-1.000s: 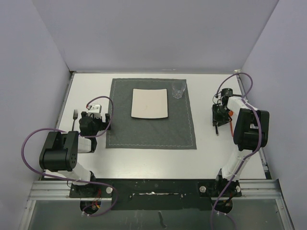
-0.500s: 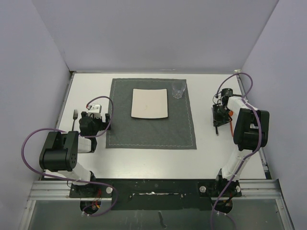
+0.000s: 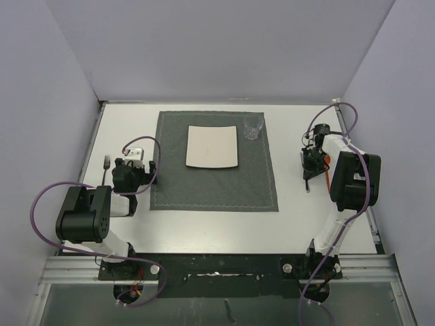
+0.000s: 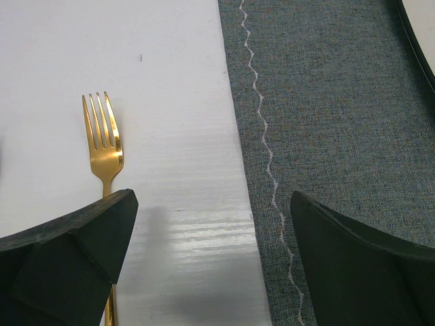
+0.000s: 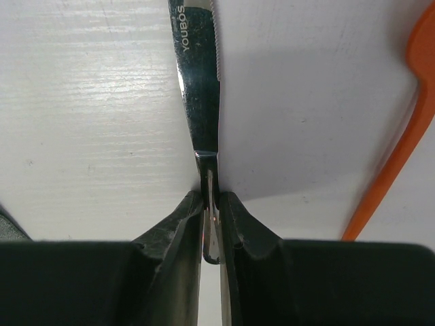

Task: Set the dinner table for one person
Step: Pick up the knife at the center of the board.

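I count one dinner table (image 3: 204, 231), one grey placemat (image 3: 214, 187), one white square plate (image 3: 212, 147), one clear glass (image 3: 253, 127), one gold fork (image 4: 103, 146), one knife (image 5: 199, 81) and one orange item (image 5: 420, 75) I cannot identify.

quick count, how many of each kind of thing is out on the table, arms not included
fork: 1
knife: 1
plate: 1
glass: 1
placemat: 1
orange thing, kind unclear: 1
total: 6, not counting the table
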`<state>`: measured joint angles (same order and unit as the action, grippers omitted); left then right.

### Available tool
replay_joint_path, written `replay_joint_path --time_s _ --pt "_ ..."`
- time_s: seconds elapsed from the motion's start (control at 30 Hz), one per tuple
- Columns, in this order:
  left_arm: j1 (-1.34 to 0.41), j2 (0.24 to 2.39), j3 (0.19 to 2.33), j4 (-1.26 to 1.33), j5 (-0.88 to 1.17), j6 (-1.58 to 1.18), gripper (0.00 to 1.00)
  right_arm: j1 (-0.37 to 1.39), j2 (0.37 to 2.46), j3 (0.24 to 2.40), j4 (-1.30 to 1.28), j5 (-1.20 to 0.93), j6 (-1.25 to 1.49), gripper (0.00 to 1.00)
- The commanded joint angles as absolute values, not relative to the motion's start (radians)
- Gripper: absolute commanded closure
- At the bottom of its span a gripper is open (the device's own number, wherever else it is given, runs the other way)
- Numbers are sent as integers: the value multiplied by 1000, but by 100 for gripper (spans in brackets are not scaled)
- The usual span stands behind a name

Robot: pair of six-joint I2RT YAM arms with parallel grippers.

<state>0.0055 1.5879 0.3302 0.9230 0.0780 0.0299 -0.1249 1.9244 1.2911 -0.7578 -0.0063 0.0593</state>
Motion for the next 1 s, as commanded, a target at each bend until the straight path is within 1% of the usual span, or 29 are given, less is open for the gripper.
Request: replay_joint_path --time_s 0.0,0.27,0.5,0.97 --pt "8 1605 356 962 72 20 2 -130 2027 1249 -776 -21 56 100" --pt "8 1605 356 962 73 20 2 -130 2013 1274 -805 -23 65 100" --pt "8 1605 356 962 73 21 2 -130 2013 1349 -872 -9 66 100" --pt "8 1604 355 962 74 20 2 -117 1989 1382 -907 -8 63 100"
